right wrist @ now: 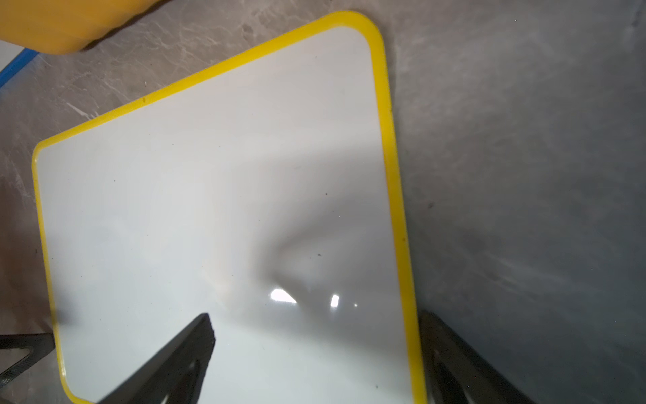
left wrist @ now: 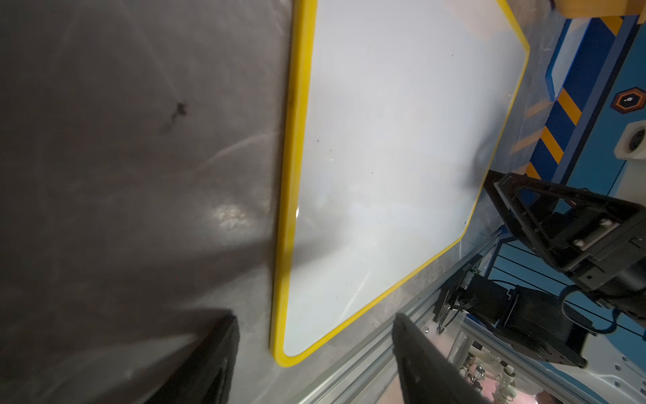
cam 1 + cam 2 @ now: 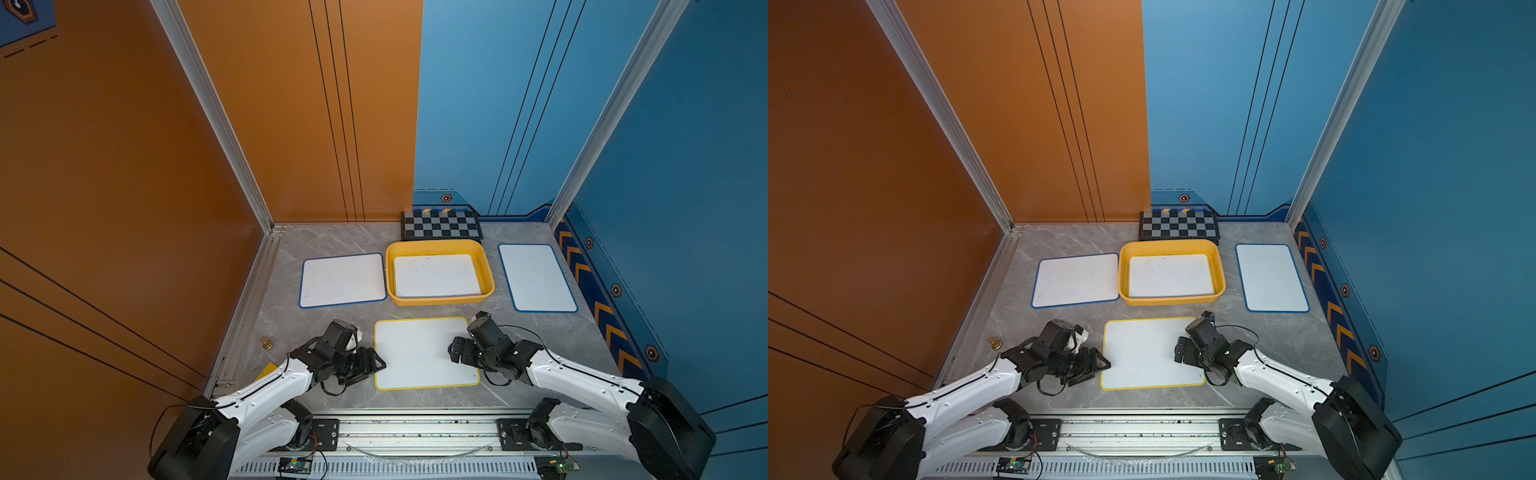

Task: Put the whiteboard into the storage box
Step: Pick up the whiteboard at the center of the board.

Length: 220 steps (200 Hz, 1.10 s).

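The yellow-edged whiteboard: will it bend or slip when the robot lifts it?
Probably stiff: the yellow-edged whiteboard lies flat with a straight rim. Likely slippery: its face shines with reflections. Flush on the table, its edge may be hard to catch.

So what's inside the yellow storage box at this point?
A whiteboard lies flat inside the storage box, covering almost the whole floor. Nothing sits on it. Whether anything lies underneath cannot be seen: the board covers it.
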{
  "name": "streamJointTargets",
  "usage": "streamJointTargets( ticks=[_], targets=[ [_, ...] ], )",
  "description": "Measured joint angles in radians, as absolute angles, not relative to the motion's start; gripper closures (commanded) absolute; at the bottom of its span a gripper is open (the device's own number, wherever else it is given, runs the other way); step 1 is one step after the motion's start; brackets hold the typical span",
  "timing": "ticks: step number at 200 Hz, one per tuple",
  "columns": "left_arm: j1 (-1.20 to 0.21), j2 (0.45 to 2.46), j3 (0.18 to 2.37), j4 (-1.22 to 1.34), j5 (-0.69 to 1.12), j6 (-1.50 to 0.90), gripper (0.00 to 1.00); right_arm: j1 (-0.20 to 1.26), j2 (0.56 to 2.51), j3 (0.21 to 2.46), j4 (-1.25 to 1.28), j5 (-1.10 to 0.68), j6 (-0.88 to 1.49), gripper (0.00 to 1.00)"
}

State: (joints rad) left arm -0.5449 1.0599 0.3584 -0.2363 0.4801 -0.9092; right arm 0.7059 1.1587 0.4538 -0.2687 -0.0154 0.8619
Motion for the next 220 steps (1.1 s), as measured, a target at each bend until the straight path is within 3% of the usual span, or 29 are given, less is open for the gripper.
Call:
streamJointTargets(
  ticks=[74, 123, 220],
  targets=[
    [-0.615, 1.258, 0.500, -0.249, 0.454, -0.905, 0.28, 0.665, 1.159, 0.455, -0.267, -0.045, 0.854, 0.07],
    [-0.594, 1.262, 0.419, -0.039, 0.518, -0.978, 0.28, 0.650, 1.159, 0.416, -0.211, 0.022, 0.834, 0.07],
    [-0.544, 1.249, 0.371, 0.062, 0.587, -1.002, 0.34, 0.638, 1.085, 0.360, -0.124, 0.017, 0.827, 0.07]
  ],
)
